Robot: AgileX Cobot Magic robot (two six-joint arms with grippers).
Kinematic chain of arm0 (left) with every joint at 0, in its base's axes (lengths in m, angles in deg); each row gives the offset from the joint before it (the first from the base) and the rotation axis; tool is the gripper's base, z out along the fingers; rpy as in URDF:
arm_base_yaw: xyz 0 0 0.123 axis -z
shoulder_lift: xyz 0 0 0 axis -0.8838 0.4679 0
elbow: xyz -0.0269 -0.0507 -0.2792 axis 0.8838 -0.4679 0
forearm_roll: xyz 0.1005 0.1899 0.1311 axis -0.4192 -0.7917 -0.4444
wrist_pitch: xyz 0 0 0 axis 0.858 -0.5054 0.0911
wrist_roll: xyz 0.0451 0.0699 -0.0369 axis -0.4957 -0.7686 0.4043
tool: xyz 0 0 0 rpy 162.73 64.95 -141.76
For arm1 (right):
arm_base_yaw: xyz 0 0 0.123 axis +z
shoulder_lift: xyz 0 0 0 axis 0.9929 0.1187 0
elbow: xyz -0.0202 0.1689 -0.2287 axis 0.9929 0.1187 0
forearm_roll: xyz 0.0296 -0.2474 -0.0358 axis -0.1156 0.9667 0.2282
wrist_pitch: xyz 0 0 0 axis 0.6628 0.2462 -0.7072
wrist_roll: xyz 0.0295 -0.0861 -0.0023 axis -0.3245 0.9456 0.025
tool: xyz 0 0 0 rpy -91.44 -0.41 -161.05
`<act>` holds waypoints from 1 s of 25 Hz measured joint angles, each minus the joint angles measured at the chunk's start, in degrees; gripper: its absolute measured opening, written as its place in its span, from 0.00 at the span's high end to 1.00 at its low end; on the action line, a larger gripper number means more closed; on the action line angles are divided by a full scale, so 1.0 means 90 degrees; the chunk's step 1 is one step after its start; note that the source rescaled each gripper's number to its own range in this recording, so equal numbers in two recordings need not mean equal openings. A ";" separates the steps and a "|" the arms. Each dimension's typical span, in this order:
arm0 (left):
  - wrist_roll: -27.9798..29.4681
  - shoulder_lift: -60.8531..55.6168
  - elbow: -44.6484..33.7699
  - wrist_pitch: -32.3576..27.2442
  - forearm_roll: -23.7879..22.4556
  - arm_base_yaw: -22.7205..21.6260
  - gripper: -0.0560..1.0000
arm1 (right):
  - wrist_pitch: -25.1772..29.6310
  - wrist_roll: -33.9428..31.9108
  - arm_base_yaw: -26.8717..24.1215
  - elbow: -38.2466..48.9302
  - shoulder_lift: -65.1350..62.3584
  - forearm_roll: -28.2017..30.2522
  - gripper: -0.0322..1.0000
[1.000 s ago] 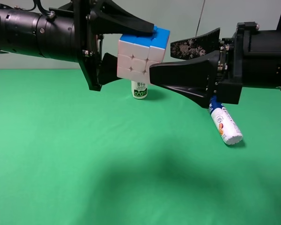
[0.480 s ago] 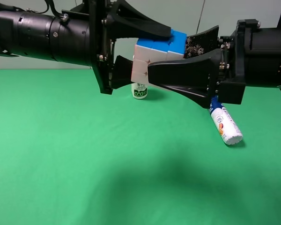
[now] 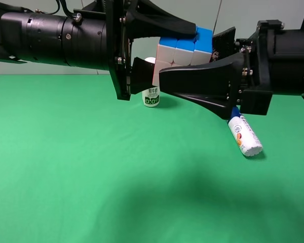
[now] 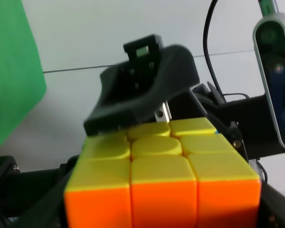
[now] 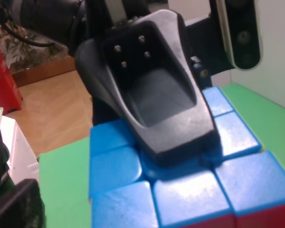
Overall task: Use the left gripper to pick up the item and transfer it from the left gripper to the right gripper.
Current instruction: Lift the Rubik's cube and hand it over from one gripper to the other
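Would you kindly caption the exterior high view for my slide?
Mid-air handover: left claw grips the puzzle cube inside the open right claw, above the green table.

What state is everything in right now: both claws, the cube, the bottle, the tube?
Puzzle cube: held in the air.
Left gripper: shut on the cube.
Right gripper: open, fingers either side of the cube.
White drink bottle: standing upright.
Blue-capped tube: lying on its side.
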 joint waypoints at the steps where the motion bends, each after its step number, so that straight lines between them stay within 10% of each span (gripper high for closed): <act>1: 0.0000 0.0000 0.0000 0.0000 0.0012 0.0000 0.95 | 0.0000 0.0000 0.0000 0.0000 0.0000 0.0000 0.00; 8: 0.0000 0.0000 0.0000 0.0000 0.0033 0.0000 0.95 | 0.0000 -0.0006 0.0000 -0.0007 0.0000 0.0000 0.02; 16: 0.0025 0.0000 0.0000 -0.0081 -0.0004 0.0020 0.95 | -0.0165 0.0021 0.0000 -0.0007 0.0000 -0.0026 0.81; 25: 0.0045 0.0000 0.0000 -0.0075 -0.0009 0.0020 0.95 | -0.0164 0.0029 0.0000 -0.0007 0.0000 -0.0026 0.81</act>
